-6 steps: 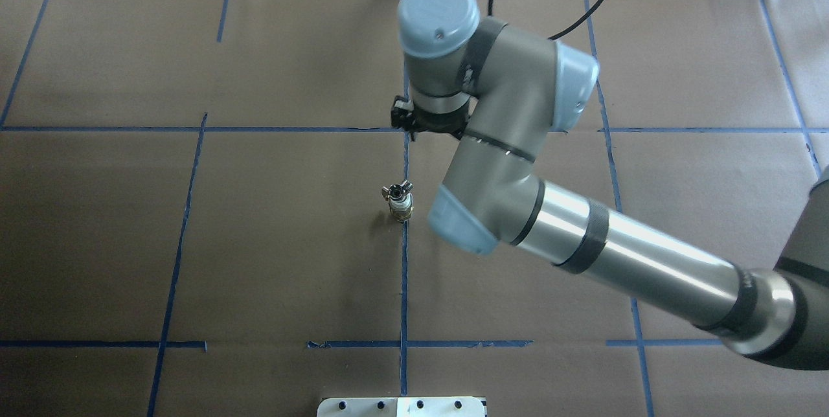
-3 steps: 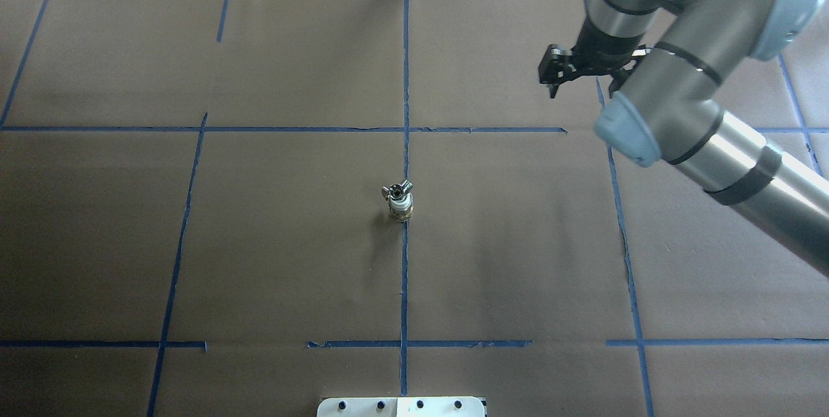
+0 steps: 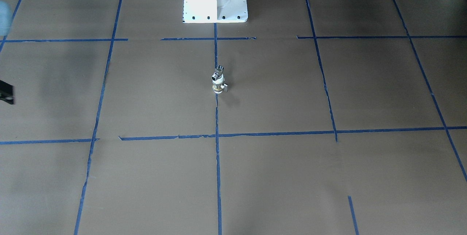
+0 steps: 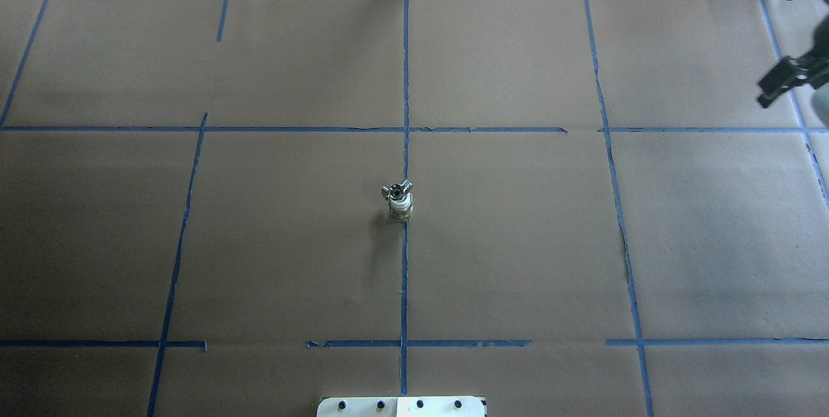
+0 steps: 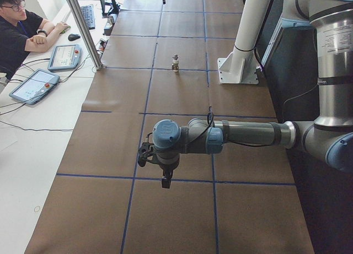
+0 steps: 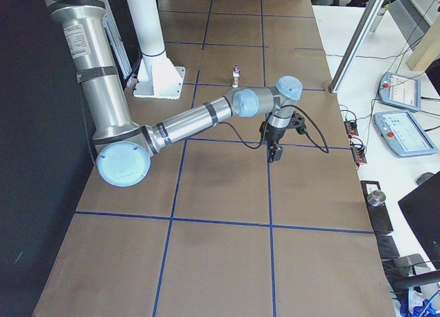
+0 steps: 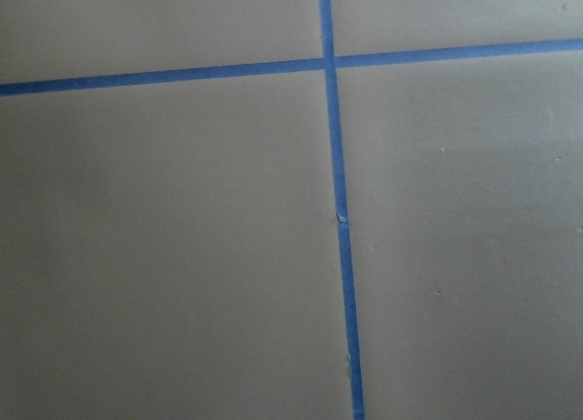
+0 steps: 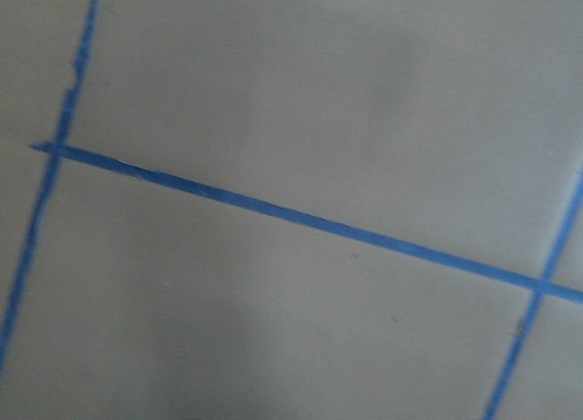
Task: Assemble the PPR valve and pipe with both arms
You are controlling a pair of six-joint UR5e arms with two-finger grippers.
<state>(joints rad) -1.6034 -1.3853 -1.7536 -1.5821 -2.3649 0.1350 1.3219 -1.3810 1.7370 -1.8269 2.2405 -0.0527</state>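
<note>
Both the left gripper (image 5: pixel 165 182) and right gripper (image 6: pixel 273 153) hover empty; their opening is unclear.

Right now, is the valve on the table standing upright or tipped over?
Upright: the PPR valve stands on end on the table, the pipe sitting atop it.

Right claw (image 4: pixel 779 83) has swung far right.
</note>
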